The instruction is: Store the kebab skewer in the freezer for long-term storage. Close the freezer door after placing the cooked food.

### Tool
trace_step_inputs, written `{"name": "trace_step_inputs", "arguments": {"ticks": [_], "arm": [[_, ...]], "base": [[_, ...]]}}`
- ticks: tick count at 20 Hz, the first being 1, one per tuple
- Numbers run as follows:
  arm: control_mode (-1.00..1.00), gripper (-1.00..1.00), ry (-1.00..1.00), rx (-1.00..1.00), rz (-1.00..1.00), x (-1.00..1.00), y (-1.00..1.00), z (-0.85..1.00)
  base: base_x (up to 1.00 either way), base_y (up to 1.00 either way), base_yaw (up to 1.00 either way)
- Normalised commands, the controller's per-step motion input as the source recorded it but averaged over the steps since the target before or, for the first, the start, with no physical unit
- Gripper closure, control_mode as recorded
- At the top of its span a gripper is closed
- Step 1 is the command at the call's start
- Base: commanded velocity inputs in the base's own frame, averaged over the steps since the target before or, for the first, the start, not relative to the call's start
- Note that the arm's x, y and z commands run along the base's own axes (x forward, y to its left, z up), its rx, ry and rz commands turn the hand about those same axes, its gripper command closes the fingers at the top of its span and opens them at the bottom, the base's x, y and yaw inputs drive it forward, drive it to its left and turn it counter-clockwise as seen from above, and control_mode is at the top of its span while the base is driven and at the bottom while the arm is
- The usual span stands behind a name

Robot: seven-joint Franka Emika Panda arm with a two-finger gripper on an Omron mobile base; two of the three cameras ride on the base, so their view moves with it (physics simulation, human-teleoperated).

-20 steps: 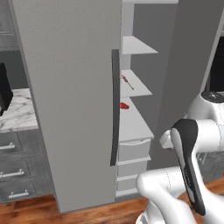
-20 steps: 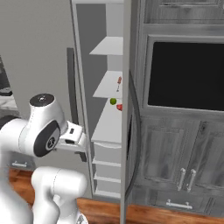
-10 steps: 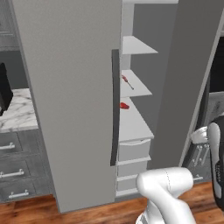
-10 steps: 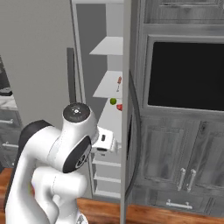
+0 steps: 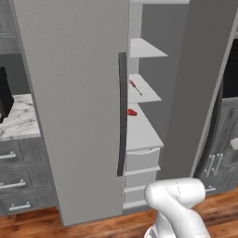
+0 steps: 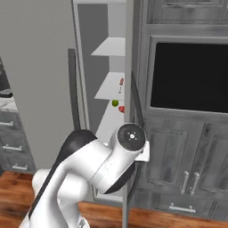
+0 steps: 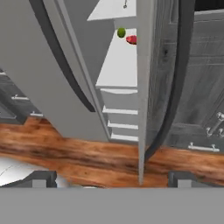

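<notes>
Arm swung lower, hand (image 7: 109,177) wide open, empty, kebab skewer (image 5: 135,87) shelved, tiny, freezer door (image 6: 131,111) ajar.

Left base cam sits behind & left of arm, looks fwd/down at freezer (image 5: 139,125) from left side: wider grey door (image 5: 74,107) close in foreground, shelves seen past its edge. Right base cam sits behind & right, faces same gap from other side, w/ dark oven (image 6: 189,75) at right & arm's white body near lens. Hand cam is high, tilted, close to open freezer door (image 7: 144,87), seen edge-on, looking down at drawers and floor (image 7: 65,153). All 3 share freezer shelves w/ small red lump (image 5: 132,112); kebab skewer (image 5: 135,86) on shelf above shows in both base views.
</notes>
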Motion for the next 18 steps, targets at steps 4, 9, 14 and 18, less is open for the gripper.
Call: {"name": "trace_step_inputs", "arguments": {"ticks": [4, 9, 14, 18], "arm": [[-1.0, -1.0, -0.21, 0.09, 0.18, 0.39, -0.66, 0.05], [-1.0, -1.0, -0.2, 0.05, 0.17, 0.6, -0.61, -0.03], [-1.0, -1.0, -0.11, 0.0, 0.17, 0.5, -0.36, -0.02], [-1.0, -1.0, 0.0, 0.0, 0.05, 0.45, -0.22, 0.0]], "base": [[0.0, 0.0, 0.0], [0.0, 0.0, 0.0], [0.0, 0.0, 0.0], [0.0, 0.0, 0.0]]}}
